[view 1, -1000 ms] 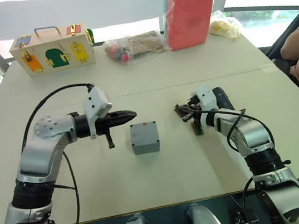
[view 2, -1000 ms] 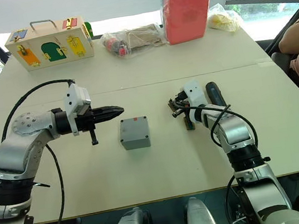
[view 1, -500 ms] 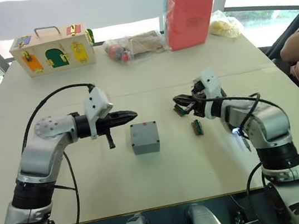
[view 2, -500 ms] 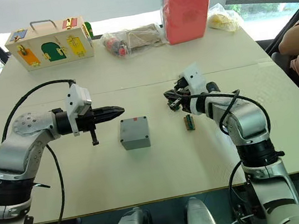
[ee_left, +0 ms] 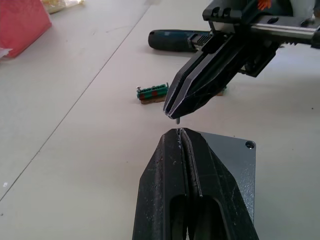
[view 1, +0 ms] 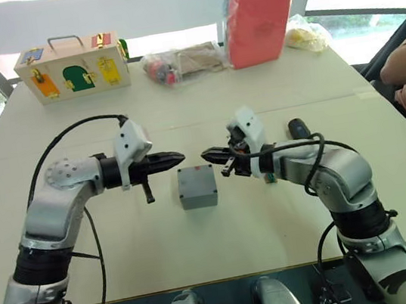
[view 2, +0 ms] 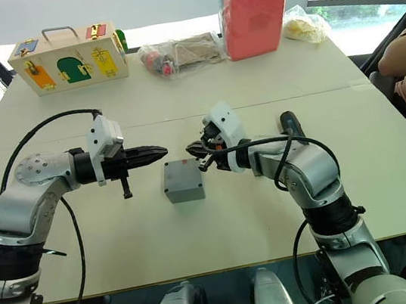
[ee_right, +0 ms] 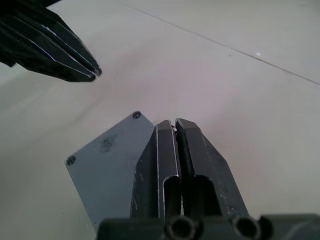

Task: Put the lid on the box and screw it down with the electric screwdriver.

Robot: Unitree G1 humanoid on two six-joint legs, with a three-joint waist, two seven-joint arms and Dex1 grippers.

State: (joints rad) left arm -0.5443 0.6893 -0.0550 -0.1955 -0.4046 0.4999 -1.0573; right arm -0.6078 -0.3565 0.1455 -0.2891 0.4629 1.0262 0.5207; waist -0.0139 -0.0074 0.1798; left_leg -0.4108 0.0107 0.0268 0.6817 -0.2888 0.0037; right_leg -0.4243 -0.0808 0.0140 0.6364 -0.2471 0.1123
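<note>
Apparently a screw (ee_left: 177,119) was pinched in the closed right gripper (view 1: 209,155) over the lid (view 1: 196,180), the left gripper (view 1: 178,156) closed empty, needing careful lowering into a corner hole.

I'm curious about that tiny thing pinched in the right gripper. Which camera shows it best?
The left wrist view: a thin metal pin, seemingly a screw, pokes from the right gripper above the lid. In both eye views it's too small to make out.

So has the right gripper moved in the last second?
Yes. The right gripper swung leftward from beside the green connector to above the box, facing the left gripper.
</note>
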